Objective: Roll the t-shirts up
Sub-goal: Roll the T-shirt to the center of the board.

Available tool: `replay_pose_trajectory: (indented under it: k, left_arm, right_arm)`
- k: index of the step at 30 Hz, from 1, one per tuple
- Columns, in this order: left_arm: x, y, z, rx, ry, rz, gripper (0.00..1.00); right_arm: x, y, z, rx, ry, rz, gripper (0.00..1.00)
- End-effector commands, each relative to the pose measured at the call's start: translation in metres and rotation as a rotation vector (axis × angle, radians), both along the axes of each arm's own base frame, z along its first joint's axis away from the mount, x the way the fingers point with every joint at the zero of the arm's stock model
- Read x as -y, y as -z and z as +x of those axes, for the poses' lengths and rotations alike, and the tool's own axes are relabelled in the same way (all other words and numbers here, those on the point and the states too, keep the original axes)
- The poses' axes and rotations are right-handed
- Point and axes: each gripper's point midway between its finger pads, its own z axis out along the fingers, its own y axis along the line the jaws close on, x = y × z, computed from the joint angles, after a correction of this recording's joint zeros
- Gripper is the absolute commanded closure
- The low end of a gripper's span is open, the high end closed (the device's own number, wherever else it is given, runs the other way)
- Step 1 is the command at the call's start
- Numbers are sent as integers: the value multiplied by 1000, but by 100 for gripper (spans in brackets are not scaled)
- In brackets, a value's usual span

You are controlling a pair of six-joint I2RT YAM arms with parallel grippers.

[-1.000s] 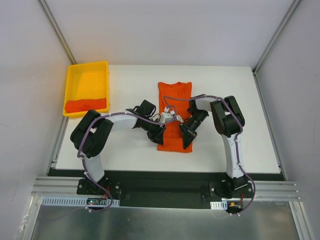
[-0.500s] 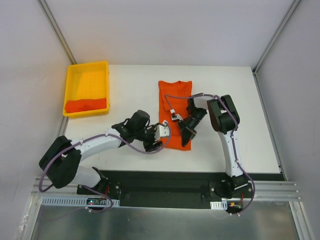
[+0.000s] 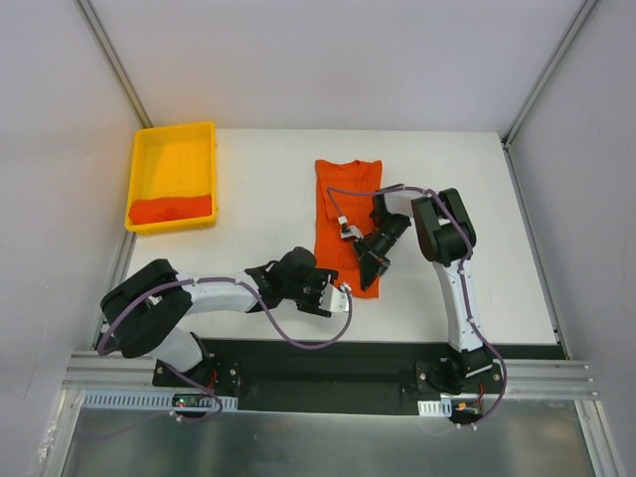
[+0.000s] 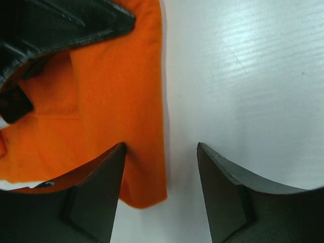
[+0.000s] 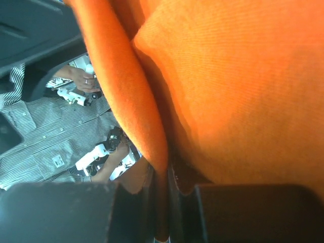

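A plain bright orange t-shirt [image 3: 348, 177] of thin cloth, folded into a long strip, lies in the middle of the flat white table [image 3: 258, 199]. The right gripper [image 3: 370, 264] hides its near end, fingers clamped on a raised fold. The left gripper [image 4: 161, 152] is spread wide astride the near corner, one finger over cloth, one over table. A second orange t-shirt [image 3: 171, 210] lies rolled up in the rectangular yellow plastic tray [image 3: 179, 159]

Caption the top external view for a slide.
Right hand pinches the near end of the orange t-shirt; open left hand sits at its corner.
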Motion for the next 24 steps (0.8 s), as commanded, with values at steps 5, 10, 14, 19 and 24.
replay_pose_trajectory:
  k: [5,10,14,19,24]
  left_arm:
    - [-15,45,-6,103,145,179,79]
    - [-17,53,-21,81,228,225,100]
    - [-18,49,-33,-8,234,225,100]
    - [-1,23,-43,-223,187,157,100]
    - [14,-8,-54,-400,210,66,100]
  right_arm:
    - [7,-10,-7,-24,-10,-6,80]
    - [15,-53,12,126,85,130,7]
    - [54,-116,75,436,258,183,4]
    - [147,-186,122,1428,452,-204,4]
    - [124,-247,111,1961,462,17,4]
